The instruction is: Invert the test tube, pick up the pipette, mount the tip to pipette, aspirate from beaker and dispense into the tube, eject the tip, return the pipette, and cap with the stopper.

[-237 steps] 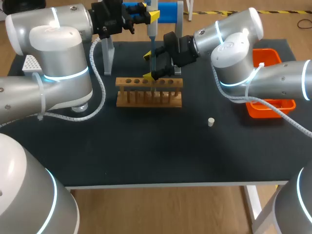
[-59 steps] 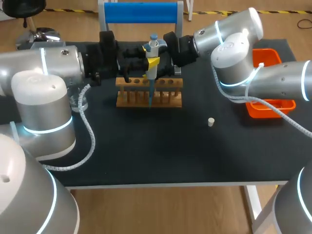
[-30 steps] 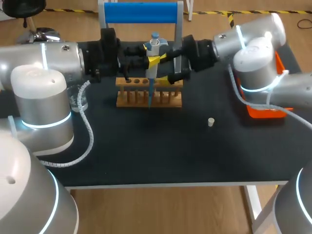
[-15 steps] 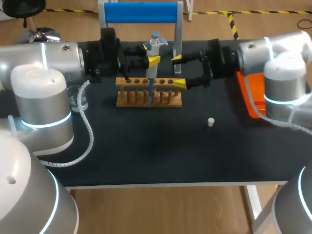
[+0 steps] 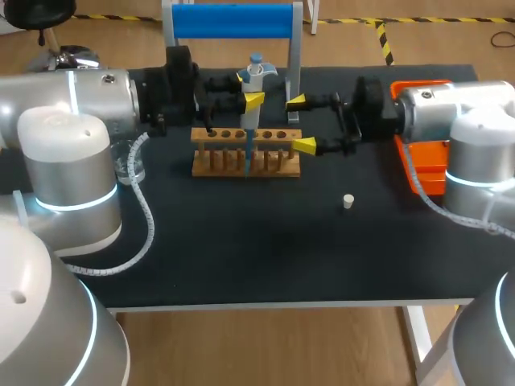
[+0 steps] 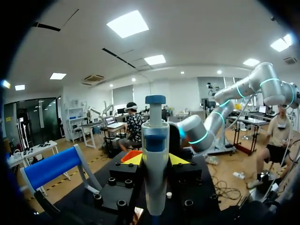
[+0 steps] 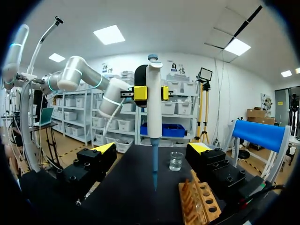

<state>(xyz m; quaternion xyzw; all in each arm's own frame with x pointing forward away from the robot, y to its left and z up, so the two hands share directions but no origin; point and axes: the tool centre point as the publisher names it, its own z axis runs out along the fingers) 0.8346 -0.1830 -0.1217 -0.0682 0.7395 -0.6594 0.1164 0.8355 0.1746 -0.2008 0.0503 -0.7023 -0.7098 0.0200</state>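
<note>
My left gripper (image 5: 249, 90) is shut on the white pipette (image 5: 253, 80) with its blue cap, holding it upright over the wooden tube rack (image 5: 245, 154). The mounted tip (image 5: 249, 153) points down at the rack's middle holes; I cannot make out the tube itself. In the left wrist view the pipette (image 6: 154, 164) stands between my yellow fingers (image 6: 133, 160). My right gripper (image 5: 301, 124) stands open just right of the rack, empty. In the right wrist view the pipette (image 7: 152, 108) hangs ahead of my open right gripper (image 7: 152, 149). The white stopper (image 5: 348, 201) lies on the mat.
A glass beaker (image 5: 129, 165) stands left of the rack, also seen as the beaker (image 7: 176, 161) beyond the pipette. The blue pipette stand (image 5: 233, 20) is behind the rack. An orange tray (image 5: 425, 178) sits at the right edge under my right arm.
My right arm has drawn back to the right, away from the rack and pipette, with its gripper open. The left arm and the pipette have come nearer to me and a little lower.
</note>
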